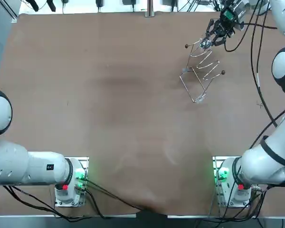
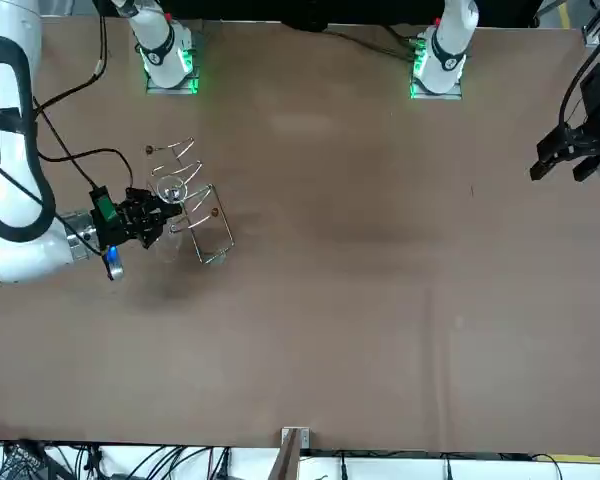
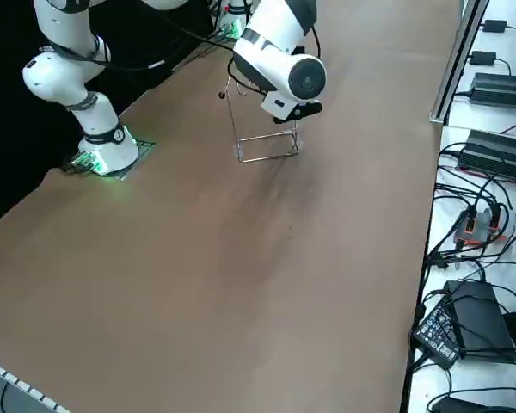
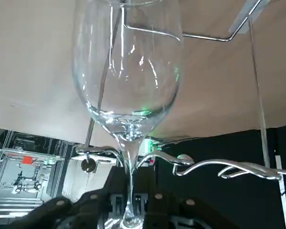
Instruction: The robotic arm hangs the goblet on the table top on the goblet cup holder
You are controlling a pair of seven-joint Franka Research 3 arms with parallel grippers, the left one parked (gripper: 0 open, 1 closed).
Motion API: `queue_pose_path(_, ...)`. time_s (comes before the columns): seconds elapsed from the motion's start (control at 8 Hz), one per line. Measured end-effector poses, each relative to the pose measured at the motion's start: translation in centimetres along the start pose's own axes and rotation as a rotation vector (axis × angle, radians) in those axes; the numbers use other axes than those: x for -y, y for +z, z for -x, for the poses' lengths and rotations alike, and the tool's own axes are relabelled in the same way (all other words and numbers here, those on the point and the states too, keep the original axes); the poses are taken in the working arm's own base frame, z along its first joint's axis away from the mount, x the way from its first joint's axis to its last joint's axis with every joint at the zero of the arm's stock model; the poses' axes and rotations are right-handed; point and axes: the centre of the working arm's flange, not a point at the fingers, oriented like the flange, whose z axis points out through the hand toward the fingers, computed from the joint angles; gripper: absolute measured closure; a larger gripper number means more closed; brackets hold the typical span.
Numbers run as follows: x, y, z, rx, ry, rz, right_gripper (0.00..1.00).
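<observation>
Overhead, my tool [image 1: 210,40] clasps the goblet [image 1: 205,44] by its stem at the twelve o'clock end of the goblet cup holder [image 1: 202,73], a wire rack standing toward one o'clock on the table [image 1: 109,118]. Seen from my wrist, the stem runs between my two fingers [image 4: 112,193] and the clear bowl points away from them. The holder's wavy wire arms pass just beside the stem. Whether glass touches wire, I cannot tell.
</observation>
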Motion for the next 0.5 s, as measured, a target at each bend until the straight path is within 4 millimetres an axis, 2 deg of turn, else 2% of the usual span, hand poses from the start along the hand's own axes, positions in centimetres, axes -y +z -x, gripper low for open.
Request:
queue_pose_path(0.25,0.25,0.56,0.13,0.001,-0.003,0.008,0.91)
queue_pose_path(0.5,0.78,1.15,0.32,-0.01,-0.009,0.01,0.84)
